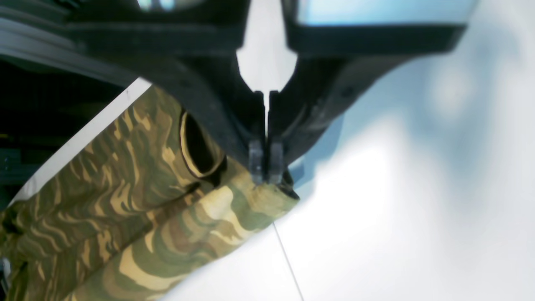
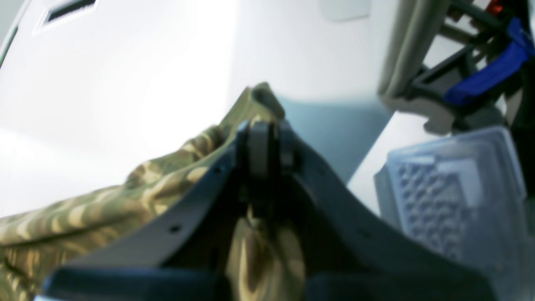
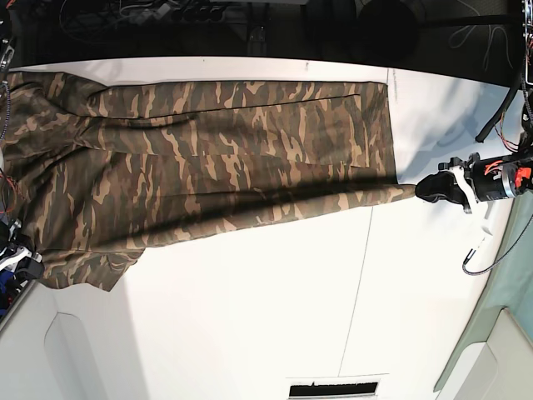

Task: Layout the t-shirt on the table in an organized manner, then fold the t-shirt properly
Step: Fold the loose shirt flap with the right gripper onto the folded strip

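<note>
Base view: t-shirt (image 3: 208,158) stretched over the table (image 3: 250,317) between left tool (image 3: 419,191) and right tool (image 3: 33,268), each clamped on a corner.

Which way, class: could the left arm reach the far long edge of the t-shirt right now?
Probably not yet: the left gripper is shut on the t-shirt corner, so it must let go first; the table between looks clear.

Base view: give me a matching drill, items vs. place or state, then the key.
Items:
1. t-shirt
2. left tool
3. right tool
4. table

Place or state:
A. at this view's left edge, shut on a corner of the fabric
B. white, with a thin dark seam line
C. camouflage, stretched across the far half
D. on this view's right, pinching a corner pulled to a point

Pairs: 1-C, 2-D, 3-A, 4-B
</note>
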Robot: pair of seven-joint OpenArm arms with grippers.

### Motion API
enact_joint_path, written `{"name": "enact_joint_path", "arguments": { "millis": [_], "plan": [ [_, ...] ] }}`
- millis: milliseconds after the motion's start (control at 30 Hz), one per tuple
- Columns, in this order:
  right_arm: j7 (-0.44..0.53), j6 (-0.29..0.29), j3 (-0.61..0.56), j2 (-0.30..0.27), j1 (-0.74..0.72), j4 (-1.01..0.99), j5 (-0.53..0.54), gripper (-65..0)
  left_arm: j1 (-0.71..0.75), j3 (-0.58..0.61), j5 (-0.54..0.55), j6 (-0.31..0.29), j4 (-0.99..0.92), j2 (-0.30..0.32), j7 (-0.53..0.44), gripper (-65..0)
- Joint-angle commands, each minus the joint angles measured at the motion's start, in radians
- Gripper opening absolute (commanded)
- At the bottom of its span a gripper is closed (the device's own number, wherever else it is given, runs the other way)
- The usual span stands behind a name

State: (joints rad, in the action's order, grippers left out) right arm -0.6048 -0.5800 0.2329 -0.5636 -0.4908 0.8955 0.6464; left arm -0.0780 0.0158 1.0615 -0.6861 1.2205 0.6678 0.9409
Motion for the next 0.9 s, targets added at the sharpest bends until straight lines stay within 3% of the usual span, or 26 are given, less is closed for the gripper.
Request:
{"name": "enact_joint_path", "arguments": {
  "millis": [0, 133, 333, 467, 633, 667, 767, 800, 867],
  "plan": [
    [-0.001, -0.001, 0.019, -0.030, -0.019, 0.029, 0.037, -65.0, -0.016, -0.008, 0.028, -0.012, 0.016, 0.026, 0.006, -65.0],
    [-0.066, -0.001, 0.090, -0.040, 0.074, 0.108, 0.130, -65.0, -0.006, -0.009, 0.124, -0.012, 0.017, 0.034, 0.112, -65.0],
    [-0.117, -0.004, 0.286, -0.021, 0.337, 0.276, 0.204, -65.0, 0.052, -0.008, 0.127, -0.012, 0.018, 0.053, 0.118, -65.0],
    [-0.087, -0.004, 0.363, 0.023, 0.492, 0.285, 0.198, -65.0, 0.088, -0.008, 0.126, -0.012, 0.018, 0.052, 0.095, -65.0],
    [-0.017, -0.004, 0.364, 0.111, 0.598, 0.265, 0.198, -65.0, 0.100, -0.008, 0.110, -0.012, 0.018, 0.033, 0.083, -65.0],
    [0.006, -0.004, 0.364, 0.125, 0.607, 0.265, 0.195, -59.8, 0.098, -0.008, 0.102, -0.012, 0.018, 0.024, 0.082, -65.0],
    [0.026, -0.003, 0.364, 0.140, 0.601, 0.266, 0.192, -31.6, 0.097, -0.008, 0.064, -0.012, 0.018, -0.005, 0.080, -65.0],
    [0.026, -0.003, 0.365, 0.140, 0.592, 0.268, 0.192, -27.4, 0.098, -0.008, 0.048, -0.012, 0.018, -0.013, 0.080, -65.0],
    [0.026, -0.003, 0.377, 0.140, 0.568, 0.275, 0.192, -26.8, 0.099, -0.008, 0.010, -0.012, 0.018, -0.026, 0.079, -65.0]
  ]
}}
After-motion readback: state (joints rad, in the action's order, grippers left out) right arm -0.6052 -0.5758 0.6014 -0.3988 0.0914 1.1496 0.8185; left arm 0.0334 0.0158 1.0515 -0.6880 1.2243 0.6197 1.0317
